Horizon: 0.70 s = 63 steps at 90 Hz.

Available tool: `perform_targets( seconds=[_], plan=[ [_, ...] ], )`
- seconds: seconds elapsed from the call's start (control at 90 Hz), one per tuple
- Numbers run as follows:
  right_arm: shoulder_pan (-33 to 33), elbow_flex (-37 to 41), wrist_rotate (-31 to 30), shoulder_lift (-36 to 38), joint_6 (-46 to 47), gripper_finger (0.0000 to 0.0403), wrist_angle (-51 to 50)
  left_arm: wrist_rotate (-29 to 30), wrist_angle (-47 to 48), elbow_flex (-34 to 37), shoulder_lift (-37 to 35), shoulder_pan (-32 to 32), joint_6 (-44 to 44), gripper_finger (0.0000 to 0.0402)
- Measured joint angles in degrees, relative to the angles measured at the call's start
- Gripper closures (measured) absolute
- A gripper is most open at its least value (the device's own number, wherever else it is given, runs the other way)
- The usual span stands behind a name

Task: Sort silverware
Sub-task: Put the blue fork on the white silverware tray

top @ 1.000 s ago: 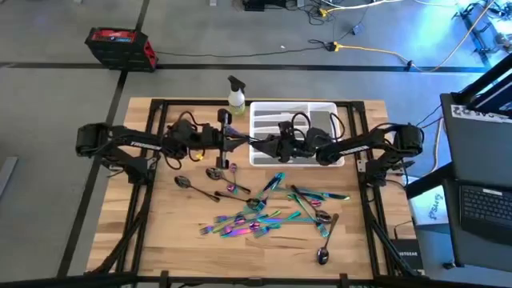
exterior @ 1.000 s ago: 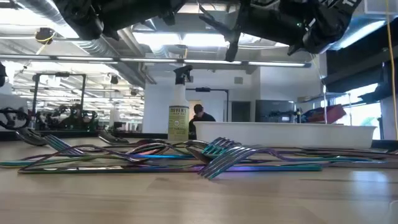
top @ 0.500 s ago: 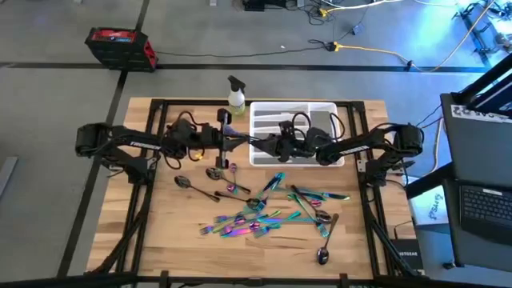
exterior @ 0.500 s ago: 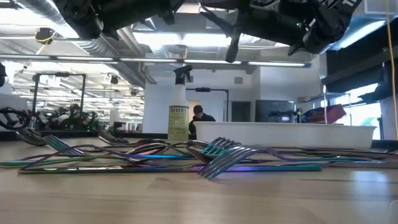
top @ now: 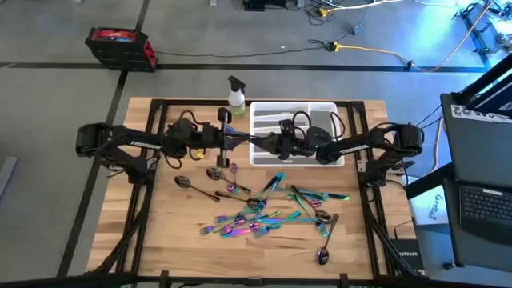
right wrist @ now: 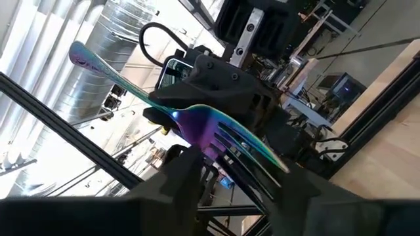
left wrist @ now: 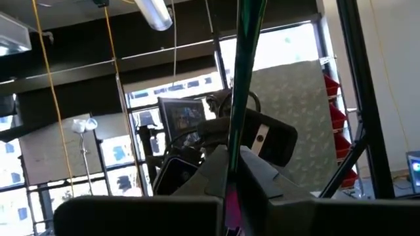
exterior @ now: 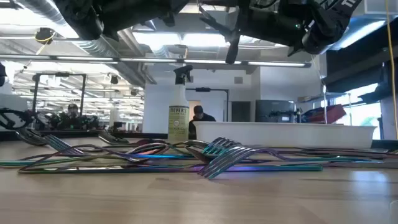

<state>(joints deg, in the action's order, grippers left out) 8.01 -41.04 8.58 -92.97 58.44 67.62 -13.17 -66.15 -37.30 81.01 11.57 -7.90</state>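
Mid-air handover over the table (top: 160,232), just at the near-left corner of the white tray (top: 320,108). The left pincer (top: 230,141) is closed narrow on a rainbow fork (right wrist: 197,124); in the left wrist view its slim handle (left wrist: 239,98) runs straight out between the fingers. The right pincer (top: 260,144) faces it, tines right at its fingers. Cannot tell whether it grips yet. The rest of the silverware (top: 264,216) lies in a loose pile on the table in front of the tray, well apart from both arms. The spray bottle (top: 236,98) stands just behind the meeting point.

Risks:
- If the left lets go before the right has hold, the fork likely drops onto the pile or the tray rim.
- The handle is thin and slick, so it could pivot or twist in a narrow grip and end up badly oriented for its compartment.
- If both clamp and pull at once, the fork could get yanked out.
- The pincers are very close, so a finger clash is possible.
- A swing backward could knock the bottle.

Versus one second ago: barely any change. Both arms sit at the same spot and the pile is untouched. In the low view a person (exterior: 72,109) now shows far back in the room.
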Motion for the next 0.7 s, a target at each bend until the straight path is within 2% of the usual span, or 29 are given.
perform_targets(
  seconds=[0.133,0.7],
  plan=[
    [0.01,0.00,0.00,0.00,-0.18,0.0256,0.02,0.00,0.09,0.00,0.00,0.00,0.00,0.0401],
    [2.25,-0.04,0.70,0.04,0.25,0.0256,-1.28,-0.26,1.53,0.10,0.11,0.20,-0.02,0.0401]
  ],
)
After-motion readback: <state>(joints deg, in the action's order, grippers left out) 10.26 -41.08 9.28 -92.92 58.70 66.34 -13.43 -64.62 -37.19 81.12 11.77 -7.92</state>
